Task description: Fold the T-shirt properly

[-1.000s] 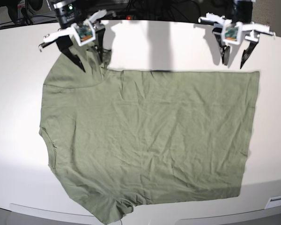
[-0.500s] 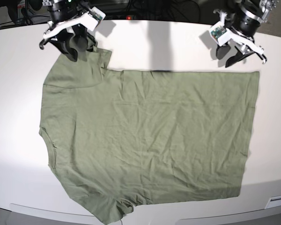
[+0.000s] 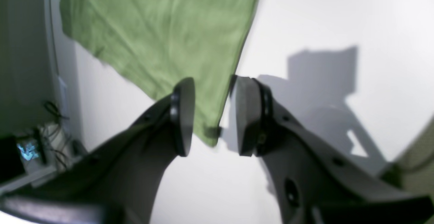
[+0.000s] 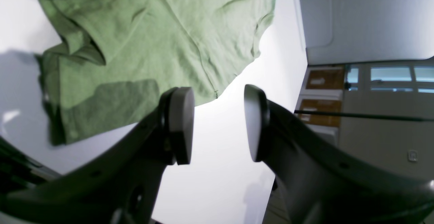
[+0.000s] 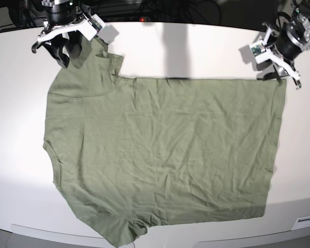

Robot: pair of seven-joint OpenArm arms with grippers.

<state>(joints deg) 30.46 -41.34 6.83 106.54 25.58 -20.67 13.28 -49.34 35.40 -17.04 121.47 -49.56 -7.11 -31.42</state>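
Both arms have swung outward since the earlier base frames: the left tool has dropped from above the far edge to the T-shirt's hem corner at about 2 o'clock, and the right tool has drifted further toward 10 o'clock over the sleeve.

That T-shirt lies spread flat across the middle of the white bench, hem toward 3 o'clock, neck and sleeves toward 9 o'clock. It is thin sage-green cotton, finely creased all over, with straight stitched edges. The far sleeve is bunched and folded on itself; in the right wrist view it shows a rumpled flap over the seam.

In the left wrist view the hem corner sits between the left tool's two dark rounded pads, which stand apart with a narrow gap. Whether either pad touches the cloth I cannot tell; it is not pinched yet. I judge this placement to be for gripping the corner so the hem can be carried over.

The right tool is likewise spread and holds nothing, hanging near the sleeve's edge with bare bench between its pads. Likely it is lining up on the shoulder end, so both ends of the far edge lift together.

The bench is smooth, matte and brightly lit, with hard shadows.
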